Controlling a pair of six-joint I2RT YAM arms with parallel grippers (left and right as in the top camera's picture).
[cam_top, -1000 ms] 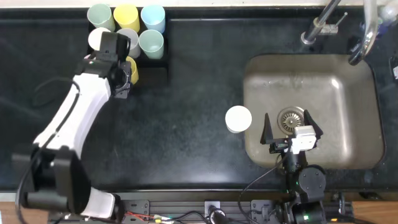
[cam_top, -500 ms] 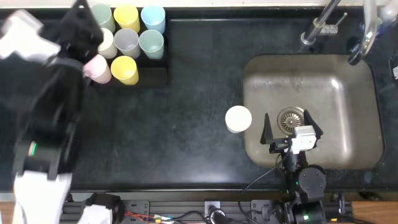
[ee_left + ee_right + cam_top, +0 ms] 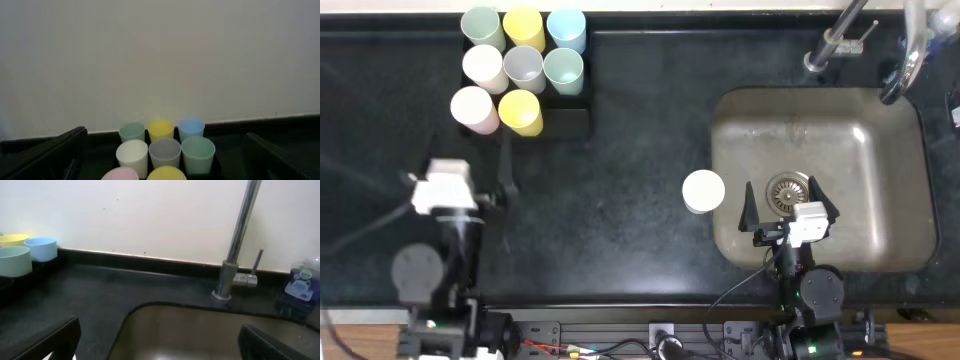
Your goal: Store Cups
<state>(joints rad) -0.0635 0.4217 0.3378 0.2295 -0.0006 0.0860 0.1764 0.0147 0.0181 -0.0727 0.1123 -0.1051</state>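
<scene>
A black cup rack (image 3: 572, 122) at the counter's back left holds several pastel cups. A pink cup (image 3: 473, 109) and a yellow cup (image 3: 520, 112) stand in its front row, and its front right slot is bare. One white cup (image 3: 703, 191) stands alone on the counter by the sink's left rim. My left gripper (image 3: 457, 166) hangs open, pulled back well in front of the rack, with nothing held. Its dark fingers (image 3: 52, 152) frame the rack's cups (image 3: 165, 150) from afar. My right gripper (image 3: 788, 207) stays open over the sink's near side, right of the white cup.
The steel sink (image 3: 880, 150) takes up the right side, with a faucet (image 3: 235, 255) behind it and a soap bottle (image 3: 301, 286) at its far right. Dark countertop (image 3: 610, 200) stretches between rack and sink.
My left arm has drawn back from the rack toward its base, empty. The pink cup, hidden under the gripper a second ago, now stands at the rack's front left. The right arm has not moved.
</scene>
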